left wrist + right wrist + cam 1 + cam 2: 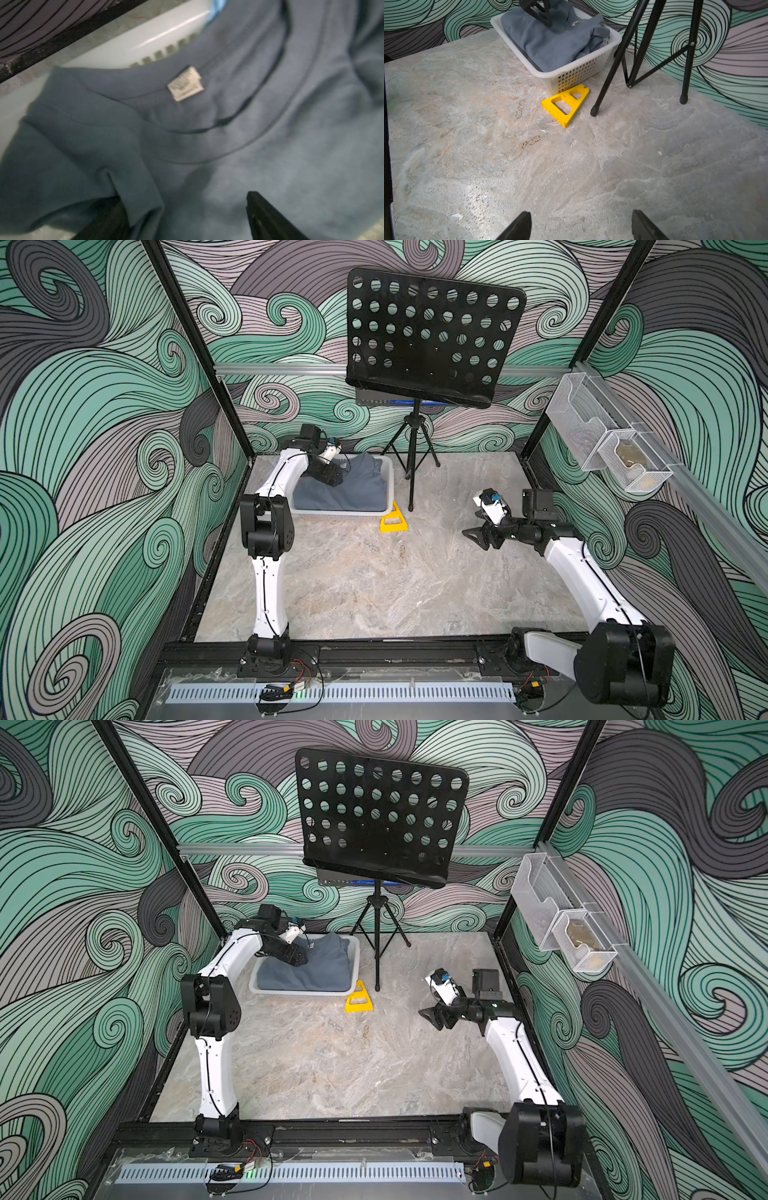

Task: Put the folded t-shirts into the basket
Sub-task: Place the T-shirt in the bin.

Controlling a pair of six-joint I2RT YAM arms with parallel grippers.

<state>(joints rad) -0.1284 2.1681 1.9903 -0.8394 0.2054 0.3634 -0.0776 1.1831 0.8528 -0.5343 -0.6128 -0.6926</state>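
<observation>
white basket is sitting at the far left of the table, close to the back wall. grey t-shirt is lying on top inside it. It's filling the basket side to side and bulging above the rim, with collar and neck label facing up. A sliver of light blue cloth is peeking out from under the grey at the basket rim in the left wrist view. Anything deeper in the stack is hidden.

left gripper is hanging low over the collar end of the grey t-shirt, inside the basket outline, pointing down at the cloth. In the left wrist view the jaws are standing wide. One finger is showing clear of the cloth and the other is sitting partly behind a sleeve fold. Nothing is being pinched between them.

right gripper is hovering over the right side of the table, well apart from the basket and pointing toward it. Jaws are spread wide with only bare table showing between them.

yellow triangular block is lying flat just beside the basket's near right corner; can't tell if it's touching. A music stand leg is standing just beside the block.
</observation>
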